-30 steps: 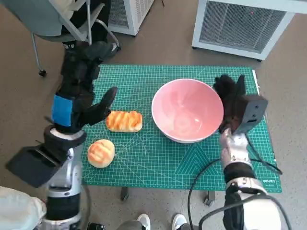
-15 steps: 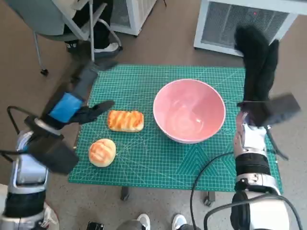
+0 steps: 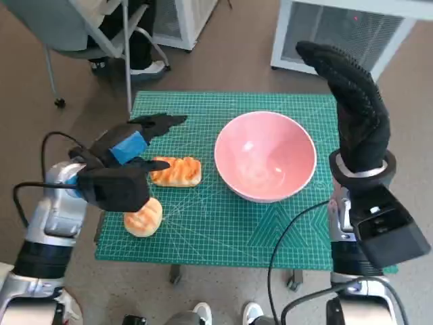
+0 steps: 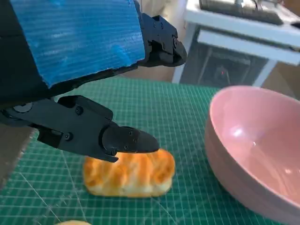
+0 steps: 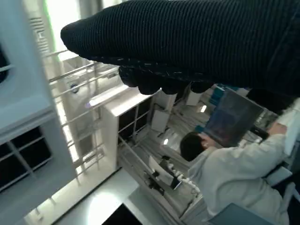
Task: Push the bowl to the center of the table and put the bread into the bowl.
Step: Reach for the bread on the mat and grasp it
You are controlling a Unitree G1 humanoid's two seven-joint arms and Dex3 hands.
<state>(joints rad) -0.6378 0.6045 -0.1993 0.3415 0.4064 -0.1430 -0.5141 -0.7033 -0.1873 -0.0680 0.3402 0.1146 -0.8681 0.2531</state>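
A pink bowl [image 3: 265, 156] stands right of the middle of the green cutting mat [image 3: 223, 223]; the left wrist view shows its rim [image 4: 253, 140] too. A striped oblong bread [image 3: 176, 171] lies left of the bowl, also seen as the loaf [image 4: 129, 173] under my fingers. A round bun [image 3: 143, 216] lies nearer the front left corner. My left hand [image 3: 128, 152] hovers just left of the oblong bread, fingers apart, holding nothing. My right hand [image 3: 352, 101] is raised high beside the bowl's right side, fingers extended, empty.
A chair [image 3: 81, 34] and a person's legs stand beyond the table's far left. White grilled cabinets [image 3: 338, 34] stand behind the table. A black cable [image 3: 284, 237] runs along the front right. The right wrist view shows a seated person [image 5: 225, 173].
My left hand has dropped and turned toward the oblong bread. My right hand has swung up and leans over the bowl's right edge. Bowl and breads have stayed put.
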